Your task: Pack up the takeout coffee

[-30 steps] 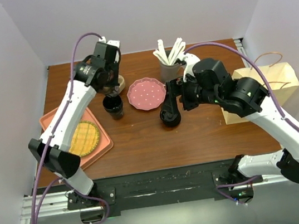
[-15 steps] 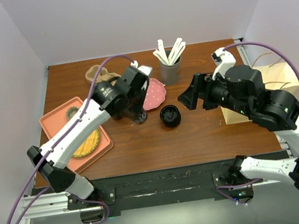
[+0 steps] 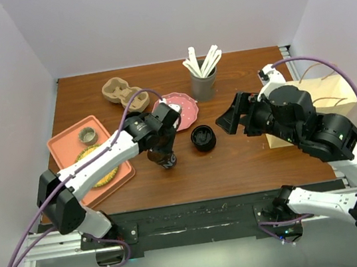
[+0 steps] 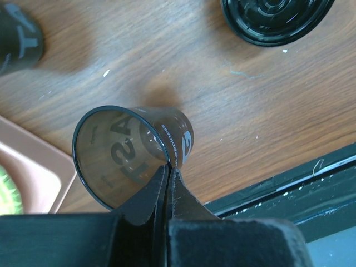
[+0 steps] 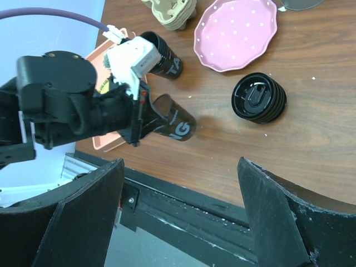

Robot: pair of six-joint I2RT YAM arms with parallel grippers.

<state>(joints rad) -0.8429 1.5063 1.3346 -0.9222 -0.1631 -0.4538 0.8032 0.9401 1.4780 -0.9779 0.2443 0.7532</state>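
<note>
My left gripper (image 4: 168, 169) pinches the rim of a tilted smoky plastic cup (image 4: 130, 147) near the black round lid (image 4: 275, 19)
Looks light, slick, crushable, so I'd squeeze its rim gently; my right gripper (image 3: 228, 118) hangs spread, empty

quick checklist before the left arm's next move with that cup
1. Grip: left fingers pinch the cup by its rim wall, shut on it: ok.
2. Cup upright: tilted, its mouth toward the wrist camera: not ok.
3. Lid free to pick: lies alone on the table, apart from the cup: ok.
4. Right fingers free: wide open, nothing between them: ok.
5. Bag open to receive: its mouth does not show: cannot tell.
</note>
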